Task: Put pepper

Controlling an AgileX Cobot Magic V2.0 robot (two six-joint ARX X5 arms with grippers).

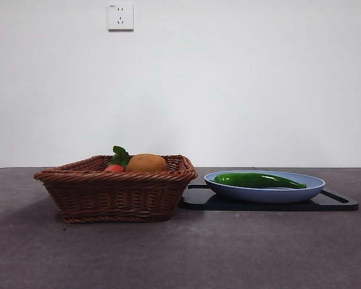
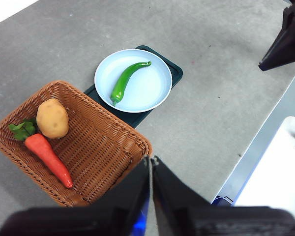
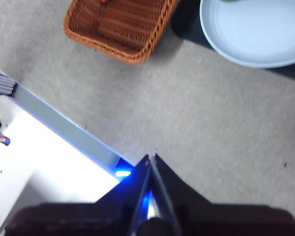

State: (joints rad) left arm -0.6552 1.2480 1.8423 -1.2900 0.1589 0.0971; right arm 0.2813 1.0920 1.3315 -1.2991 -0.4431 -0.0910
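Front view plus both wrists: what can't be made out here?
- Front view: the basket wall hides most of the carrot and potato.
- Front view: the plate rim hides the underside of the pepper; neither gripper is in frame.
- Right wrist view: the top edge cuts off the plate and basket; only a green sliver of pepper shows.
- Left gripper and right gripper: both shut, empty.

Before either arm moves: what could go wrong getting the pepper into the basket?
The glossy, slender green pepper lies flat in the smooth pale blue plate; a hand could slip off it or nudge the plate on its dark tray. The brown wicker basket already holds a carrot and potato, so landing room is limited.
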